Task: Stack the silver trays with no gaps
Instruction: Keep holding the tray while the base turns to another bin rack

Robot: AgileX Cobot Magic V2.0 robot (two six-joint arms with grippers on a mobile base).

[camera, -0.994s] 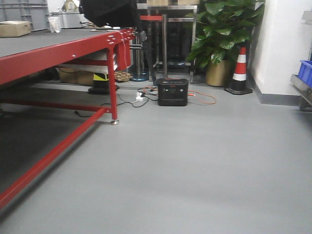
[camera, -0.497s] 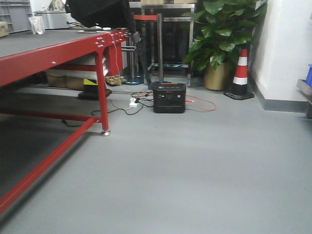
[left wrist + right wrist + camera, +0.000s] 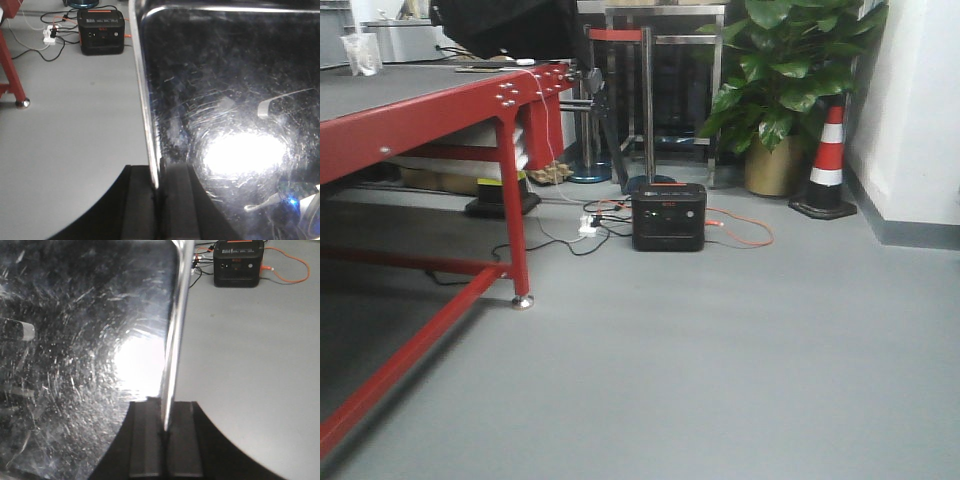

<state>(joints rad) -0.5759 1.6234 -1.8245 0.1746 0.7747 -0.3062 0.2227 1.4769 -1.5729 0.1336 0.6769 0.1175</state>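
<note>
Left gripper (image 3: 159, 194) fingers pinched tight on the left rim of the tray (image 3: 225, 90). Right gripper (image 3: 165, 437) clamped on its right rim. Grey floor (image 3: 75, 125) below.

The grey floor (image 3: 720, 380) carries nearly everything here. Ahead of the left claw (image 3: 159, 175) and off to its left, a black portable power station (image 3: 101, 32) sits flat on the floor. A white power strip (image 3: 48, 34) lies just beside the station, farther left, with dark cables trailing around it. Nearer that claw, well to its left, a red table leg (image 3: 12, 75) stands on its round foot.

From the right claw (image 3: 165, 407), the station is ahead and to the right, and an orange cable (image 3: 292, 262) loops on the floor past it. Farther ahead, a traffic cone (image 3: 828, 165) and a brass-coloured plant pot (image 3: 772, 165) stand by the wall.
</note>
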